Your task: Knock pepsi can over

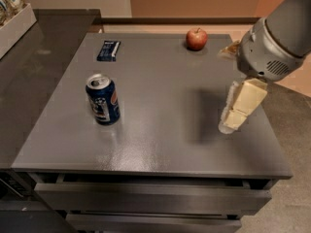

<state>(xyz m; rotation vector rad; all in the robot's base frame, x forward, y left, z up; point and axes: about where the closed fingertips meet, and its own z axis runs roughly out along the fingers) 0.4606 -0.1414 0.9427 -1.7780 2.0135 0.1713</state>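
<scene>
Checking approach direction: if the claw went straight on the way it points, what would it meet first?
Probably the bare table top right beneath it, though depth is unclear. The claw points downward near the table's right edge; the upright pepsi can stands far off that line.

The gripper (232, 124) is hanging over the right side of the table (165, 144), pointing down. The can (103, 99) is standing upright well to its left. The apple (196, 39) is sitting beyond it, slightly left; the packet (108, 50) is lying farther left.
</scene>
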